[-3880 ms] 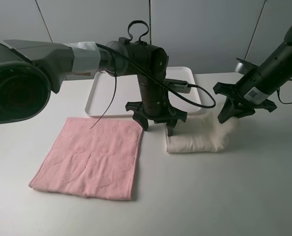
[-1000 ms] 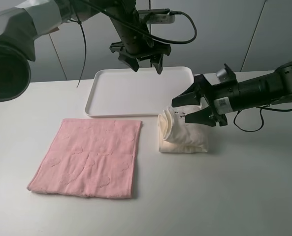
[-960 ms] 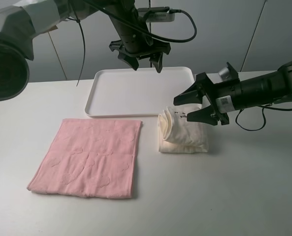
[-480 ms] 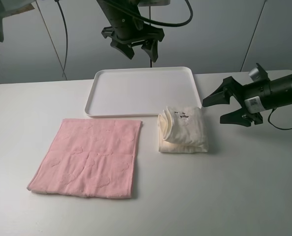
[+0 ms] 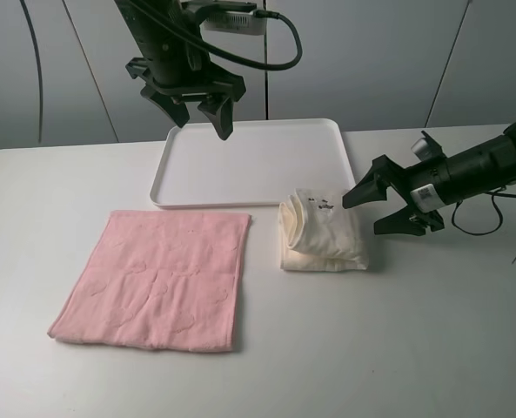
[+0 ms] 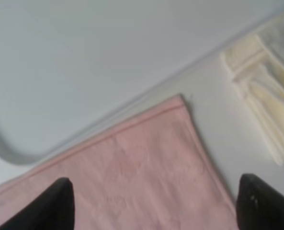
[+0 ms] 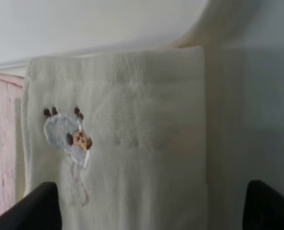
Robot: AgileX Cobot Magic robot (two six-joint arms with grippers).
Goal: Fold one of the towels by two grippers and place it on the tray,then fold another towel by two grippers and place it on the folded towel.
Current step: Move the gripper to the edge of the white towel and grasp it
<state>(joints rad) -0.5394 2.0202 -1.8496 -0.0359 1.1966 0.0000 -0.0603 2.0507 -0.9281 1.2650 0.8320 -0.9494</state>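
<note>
Left pincer point(image 5: 198, 119): released, fingers spread wide with nothing between them. I read it as raised above the near side of the tray point(image 5: 249, 161), tips pointing down.
Right pincer point(image 5: 365, 216): released, both fingers splayed and empty. It lies low over the bench point(image 5: 397, 331), tips pointing toward the cream towel point(image 5: 323, 231).
Cream towel: sits directly ahead of the right pincer's tips, on the bench and not in the tray. The tips come up to its nearest edge; I cannot tell whether they touch it.
Cream towel, shape: a folded, thick packet, close to square, so I cannot name a long axis with confidence. Its stacked fold layers face away from the right pincer, toward the pink towel point(image 5: 157, 279).
Embroidered motif point(image 7: 67, 139): on the top face, between the right pincer's fingers in its wrist view, toward the tray-side edge.
Pink towel: well apart from the right pincer, beyond the cream towel. It lies below the left pincer, spread flat in one layer, one corner pointing toward the cream towel.
Tray: beneath the left pincer, holding no towel.
</note>
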